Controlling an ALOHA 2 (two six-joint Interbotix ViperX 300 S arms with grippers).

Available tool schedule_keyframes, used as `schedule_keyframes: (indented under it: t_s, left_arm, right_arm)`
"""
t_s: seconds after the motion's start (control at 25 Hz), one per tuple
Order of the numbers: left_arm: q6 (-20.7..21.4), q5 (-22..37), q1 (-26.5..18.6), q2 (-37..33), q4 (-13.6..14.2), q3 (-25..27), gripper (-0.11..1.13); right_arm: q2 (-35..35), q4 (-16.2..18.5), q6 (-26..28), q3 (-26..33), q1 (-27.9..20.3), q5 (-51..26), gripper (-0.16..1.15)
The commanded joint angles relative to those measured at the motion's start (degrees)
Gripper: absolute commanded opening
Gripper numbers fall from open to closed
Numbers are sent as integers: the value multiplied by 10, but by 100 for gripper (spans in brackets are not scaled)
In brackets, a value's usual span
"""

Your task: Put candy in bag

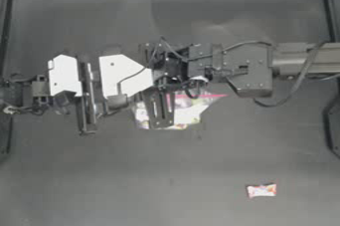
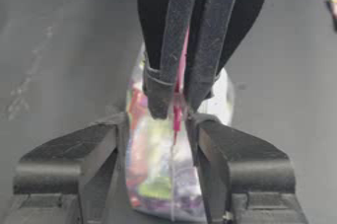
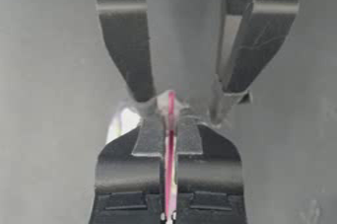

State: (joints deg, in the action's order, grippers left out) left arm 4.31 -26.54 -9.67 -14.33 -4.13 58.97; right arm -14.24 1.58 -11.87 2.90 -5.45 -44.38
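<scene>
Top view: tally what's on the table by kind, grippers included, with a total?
Bags: 1, the bag, clamped at its pink strip by the right gripper
Loose candies: 1, the candy
Grippers: 2, left gripper, right gripper
Total: 4

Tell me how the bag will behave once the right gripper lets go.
The bag is thin clear film, so it probably flops. Its sweets sit low, so it likely sags there. Right gripper pinches the pink seal; left gripper straddles it.
</scene>
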Motion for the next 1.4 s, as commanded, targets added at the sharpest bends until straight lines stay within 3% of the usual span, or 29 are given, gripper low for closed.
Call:
schedule_keyframes:
  t_s: [0.04,0.28,0.4,0.8,0.92,1.4]
  left_arm:
    - [0,1,1,-33,-1,-2,79]
    - [1,2,1,-42,0,2,78]
    - [1,2,1,-40,0,2,71]
    - [4,1,1,-42,1,2,13]
    - [8,2,6,-42,2,2,2]
    - [18,2,7,-42,2,2,3]
  right_arm:
    - [21,-2,0,7,0,4,6]
    - [21,-2,0,6,1,4,6]
    - [21,-2,0,6,1,4,6]
    - [21,-2,0,5,1,4,6]
    - [21,-2,1,4,1,4,6]
    - [33,1,15,-24,-2,-1,6]
